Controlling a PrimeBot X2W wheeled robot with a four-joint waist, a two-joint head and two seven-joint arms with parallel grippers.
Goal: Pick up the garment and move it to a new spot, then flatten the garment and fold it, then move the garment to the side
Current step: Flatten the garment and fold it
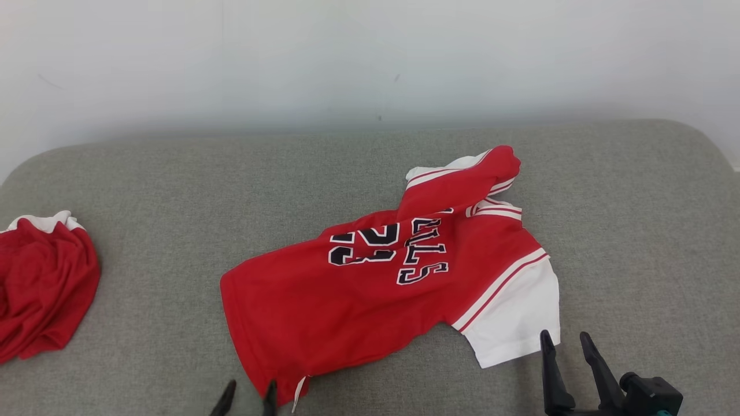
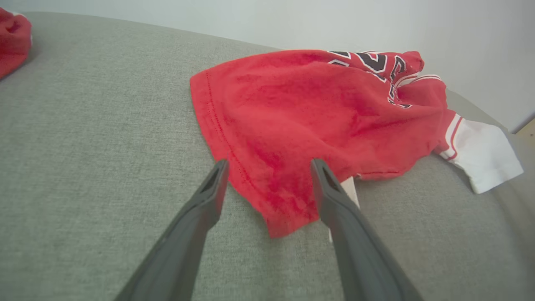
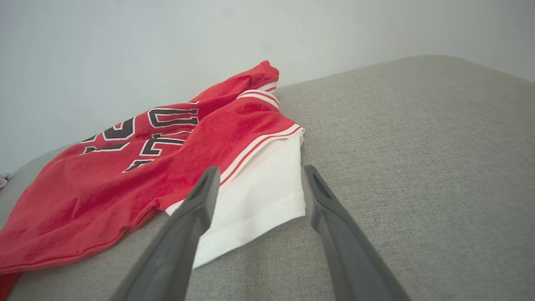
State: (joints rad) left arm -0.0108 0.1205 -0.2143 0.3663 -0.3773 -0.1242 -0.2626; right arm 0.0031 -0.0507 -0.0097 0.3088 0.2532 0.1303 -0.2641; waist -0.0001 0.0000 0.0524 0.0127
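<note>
The garment point(image 1: 370, 289) is a red jersey with white sleeves and black lettering, lying spread but rumpled on the grey cushion point(image 1: 173, 231), its far sleeve folded over. My left gripper point(image 1: 250, 390) stands open at the jersey's near hem corner; in the left wrist view the jersey point(image 2: 317, 113) has that corner lying between my left gripper's point(image 2: 269, 165) spread fingers. My right gripper point(image 1: 566, 341) is open just below the near white sleeve point(image 1: 514, 318). Seen from the right wrist, the sleeve point(image 3: 259, 184) lies between my right gripper's point(image 3: 259, 173) fingers. Nothing is held.
A second red and white garment point(image 1: 40, 283) lies bunched at the cushion's left edge, also at the far left in the left wrist view point(image 2: 12, 37). A pale wall point(image 1: 370, 58) rises behind the cushion. Bare grey fabric stretches right of the jersey point(image 1: 647, 231).
</note>
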